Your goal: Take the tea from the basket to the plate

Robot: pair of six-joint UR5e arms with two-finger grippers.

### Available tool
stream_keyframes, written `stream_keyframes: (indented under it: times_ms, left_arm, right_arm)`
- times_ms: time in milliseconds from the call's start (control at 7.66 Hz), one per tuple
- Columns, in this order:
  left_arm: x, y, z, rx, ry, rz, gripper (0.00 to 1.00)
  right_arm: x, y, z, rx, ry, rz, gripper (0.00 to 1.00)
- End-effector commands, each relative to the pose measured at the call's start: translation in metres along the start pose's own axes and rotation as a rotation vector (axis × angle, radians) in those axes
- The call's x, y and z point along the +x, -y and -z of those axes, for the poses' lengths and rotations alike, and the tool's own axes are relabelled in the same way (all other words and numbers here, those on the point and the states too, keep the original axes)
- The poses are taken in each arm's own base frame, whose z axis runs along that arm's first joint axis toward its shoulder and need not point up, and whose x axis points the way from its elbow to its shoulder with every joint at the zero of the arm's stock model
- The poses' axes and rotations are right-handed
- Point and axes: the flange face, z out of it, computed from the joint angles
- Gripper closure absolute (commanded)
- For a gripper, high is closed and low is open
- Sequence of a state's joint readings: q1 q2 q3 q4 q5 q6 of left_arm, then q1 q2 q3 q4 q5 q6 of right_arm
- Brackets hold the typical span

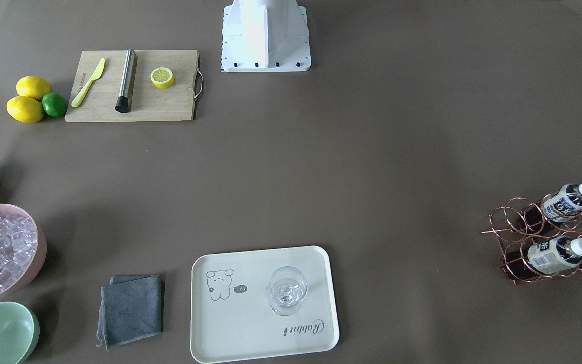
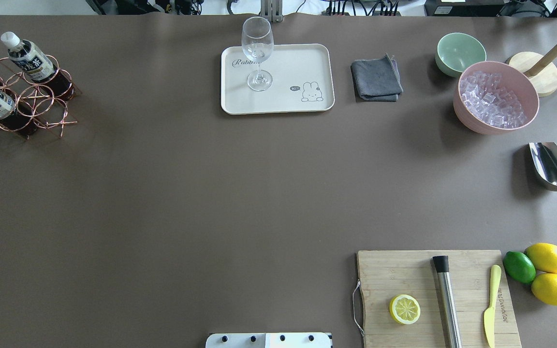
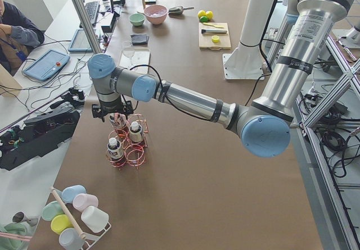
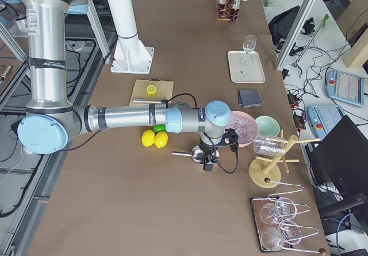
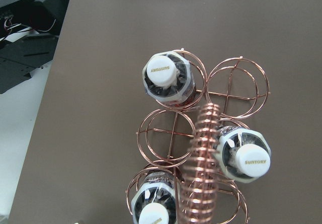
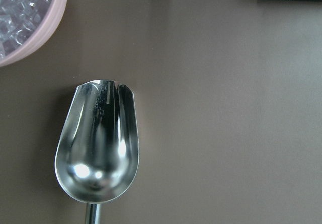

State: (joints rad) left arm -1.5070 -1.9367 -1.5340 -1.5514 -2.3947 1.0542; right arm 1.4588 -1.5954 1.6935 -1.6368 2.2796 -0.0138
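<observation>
Three tea bottles (image 5: 166, 76) stand in basket (image 5: 203, 148) cells; none on plate yet, whole task left. Left gripper (image 3: 114, 113) hangs just above basket, open, holding nothing. Left wrist view alone shows caps, vacant cells. Farther off, plate (image 2: 307, 63) carries only wine glass (image 2: 257, 53). Right gripper (image 4: 210, 163) over scoop (image 6: 98, 143), far end; open, holding nothing.
</observation>
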Motion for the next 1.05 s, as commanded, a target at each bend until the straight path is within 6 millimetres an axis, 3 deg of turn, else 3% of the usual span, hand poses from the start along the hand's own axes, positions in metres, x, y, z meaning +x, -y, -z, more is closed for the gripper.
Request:
stream_keyframes:
  times_ms: [0, 523, 914]
  left_arm:
    - [0.0008, 0.0224, -0.0040, 0.056, -0.044, -0.009, 0.03]
    - [0.0024, 0.0255, 0.0038, 0.054, -0.032, -0.025, 0.09]
    - [0.0029, 0.0188, 0.0029, 0.051, -0.030, -0.073, 0.21]
  right_arm:
    - [-0.0002, 0.0000, 0.0000, 0.000, 0.001, 0.000, 0.00]
    - [-0.0006, 0.0001, 0.0006, 0.001, 0.001, 0.001, 0.00]
    - [-0.0007, 0.0001, -0.0005, -0.001, 0.001, 0.001, 0.00]
